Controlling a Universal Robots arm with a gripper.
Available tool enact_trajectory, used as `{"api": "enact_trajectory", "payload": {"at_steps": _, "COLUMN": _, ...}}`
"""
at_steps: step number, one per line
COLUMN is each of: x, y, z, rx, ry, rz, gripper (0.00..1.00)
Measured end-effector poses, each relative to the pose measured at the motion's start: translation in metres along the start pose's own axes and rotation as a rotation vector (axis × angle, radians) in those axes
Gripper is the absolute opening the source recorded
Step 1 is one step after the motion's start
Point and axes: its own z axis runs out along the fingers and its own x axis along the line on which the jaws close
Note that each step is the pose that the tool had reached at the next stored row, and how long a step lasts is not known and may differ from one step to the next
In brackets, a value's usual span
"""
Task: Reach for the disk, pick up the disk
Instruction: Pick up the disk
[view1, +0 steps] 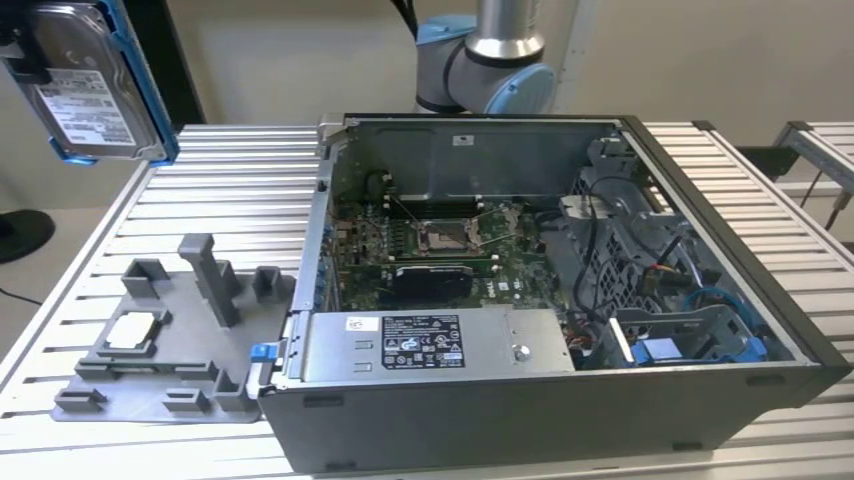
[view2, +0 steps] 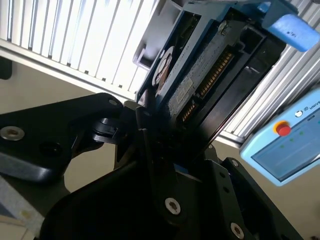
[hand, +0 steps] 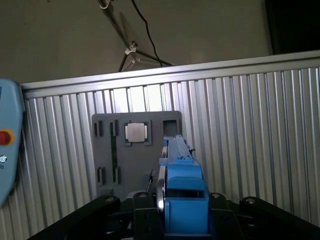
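Note:
The disk (view1: 94, 85), a silver drive with a white label in a blue bracket, hangs upright in the air at the exterior view's upper left, well above the slatted table. My gripper (view1: 19, 50) shows as a black part at its edge. In the first wrist view the gripper (hand: 182, 222) is shut on the disk (hand: 183, 185), whose blue bracket edge stands between the two black fingers (hand: 144, 215). In the second wrist view the disk (view2: 200, 75) is seen edge-on with its connector pins showing, clamped in the gripper (view2: 175, 150).
An open computer case (view1: 561, 290) fills the table's middle, with a grey power supply box (view1: 427, 345) at its front. A grey fixture plate (view1: 167, 345) holding a small square silver chip (view1: 134, 330) lies on the slatted table (view1: 227, 200). A pendant with a red button (view2: 282, 145) is nearby.

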Motion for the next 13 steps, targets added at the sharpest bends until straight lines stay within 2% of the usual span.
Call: {"api": "enact_trajectory", "payload": {"at_steps": 13, "x": -0.0034, "y": -0.0271, "z": -0.0005, "rx": -0.0001, "ry": 0.0000, "rz": 0.000, "gripper": 0.00}}
